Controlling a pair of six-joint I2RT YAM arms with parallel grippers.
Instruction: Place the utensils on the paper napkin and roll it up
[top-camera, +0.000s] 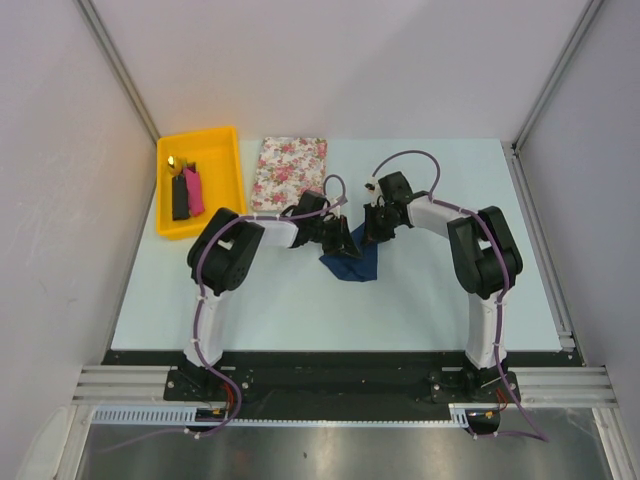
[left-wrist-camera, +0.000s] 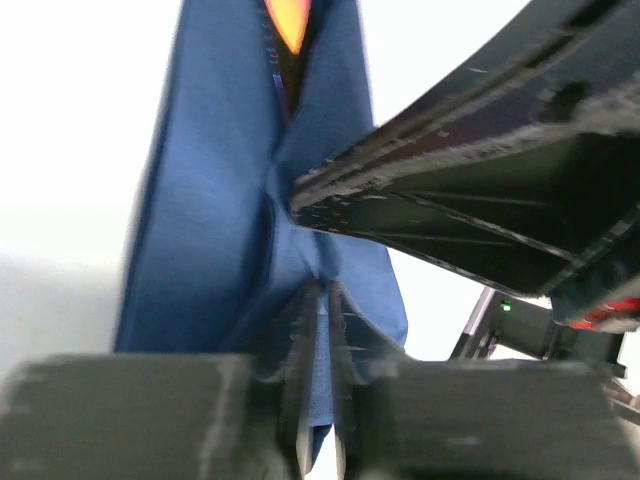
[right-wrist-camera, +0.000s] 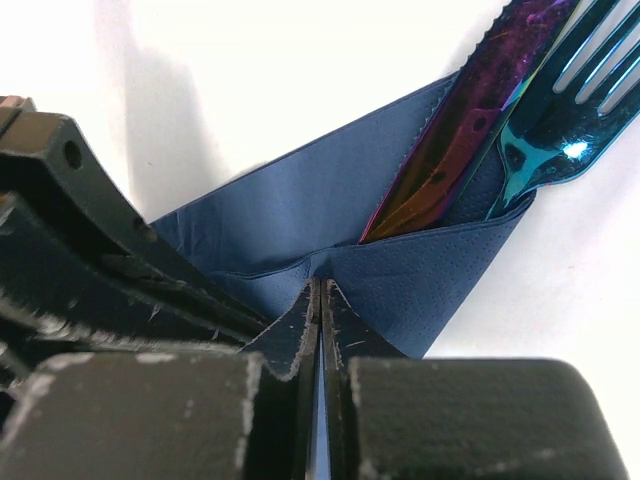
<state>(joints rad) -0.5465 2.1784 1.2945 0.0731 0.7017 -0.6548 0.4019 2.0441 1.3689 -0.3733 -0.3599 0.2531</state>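
No text, label, brand or number is legible. The paper napkin (right-wrist-camera: 300, 210) is plain; the mat (top-camera: 288, 172) at eleven o'clock bears only flowers.

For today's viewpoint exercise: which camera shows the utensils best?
Right wrist: the fork and knife stick clearly out of the napkin fold. Left wrist shows only an orange tip; top view hides them.

The paper napkin (right-wrist-camera: 320, 215) is seen as matt, dimpled paper; the utensils (right-wrist-camera: 450, 150) are finished in glossy iridescent metal; the right claw (right-wrist-camera: 320, 292) is scuffed, matt black.
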